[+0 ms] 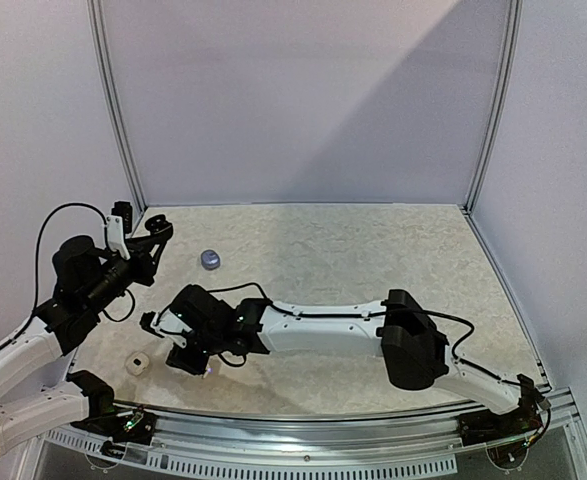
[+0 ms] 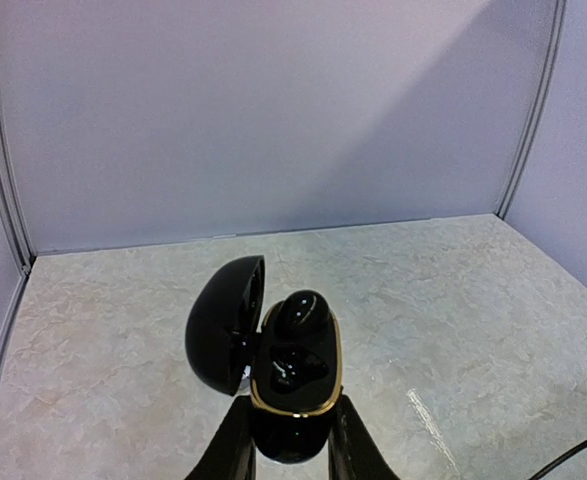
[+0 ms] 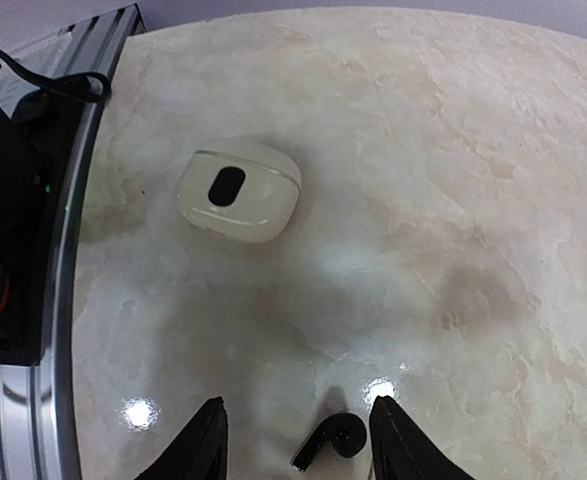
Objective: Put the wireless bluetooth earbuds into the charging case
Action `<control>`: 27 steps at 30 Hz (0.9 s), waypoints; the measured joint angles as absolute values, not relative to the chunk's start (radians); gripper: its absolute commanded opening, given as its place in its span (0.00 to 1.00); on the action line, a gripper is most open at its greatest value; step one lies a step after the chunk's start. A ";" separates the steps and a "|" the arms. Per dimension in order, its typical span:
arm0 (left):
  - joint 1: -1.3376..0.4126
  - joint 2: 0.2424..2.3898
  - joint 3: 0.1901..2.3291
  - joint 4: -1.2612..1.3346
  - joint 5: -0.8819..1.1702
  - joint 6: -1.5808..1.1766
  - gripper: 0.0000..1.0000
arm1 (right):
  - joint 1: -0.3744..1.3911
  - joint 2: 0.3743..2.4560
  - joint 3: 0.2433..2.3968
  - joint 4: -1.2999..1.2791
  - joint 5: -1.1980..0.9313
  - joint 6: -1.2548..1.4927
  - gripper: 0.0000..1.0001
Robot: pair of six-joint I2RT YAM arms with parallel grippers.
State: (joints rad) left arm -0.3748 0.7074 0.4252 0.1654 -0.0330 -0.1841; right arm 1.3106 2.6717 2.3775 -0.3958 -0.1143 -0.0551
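Right gripper (image 3: pixel 298 403): jaws partly apart, low over the table (image 3: pixel 493 200), straddling a loose black earbud (image 3: pixel 328 438). The earbud lies flat on the table between the two fingers. Its stem points toward the left-of-picture finger and its body sits closer to the other. Contact with either finger cannot be told. It is not gripped and not lifted.

Left gripper (image 2: pixel 291 405): clamped on the lower end of the black case (image 2: pixel 291 440), which it holds up in the air over the left side of the table.
- Black case is open. Its lid (image 2: pixel 223 325) is swung to the left of picture and stands roughly on edge. A gold rim runs round the base.
- Contents: a second earbud (image 2: pixel 301 312), black, sits in the far well. The near well is glossy black; cannot tell whether it is filled.

In the top view the right arm reaches across to the near left of the table. The loose earbud and the black case are well apart.

Cream case (image 3: pixel 238 190): on the table near the loose earbud, toward the rail (image 3: pixel 63 250). It has a dark oval on its upper face, and its inside is hidden.

Lavender item (image 1: pixel 210 259): alone on the table farther back, apart from both grippers. It is too small to tell what it is.
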 measured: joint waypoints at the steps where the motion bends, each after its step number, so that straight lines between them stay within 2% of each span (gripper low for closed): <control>1: -0.375 0.707 0.425 0.167 -0.032 -0.184 0.00 | 1.311 2.682 2.378 -0.395 -0.110 -0.058 0.50; 8: -0.375 0.717 0.424 0.170 -0.023 -0.184 0.00 | 1.310 2.706 2.378 -0.395 -0.077 -0.080 0.44; 24: -0.375 0.728 0.423 0.175 -0.011 -0.185 0.00 | 1.316 2.730 2.385 -0.410 -0.035 -0.093 0.43; 27: -0.375 0.730 0.423 0.175 -0.011 -0.185 0.00 | 1.317 2.732 2.391 -0.417 -0.029 -0.091 0.38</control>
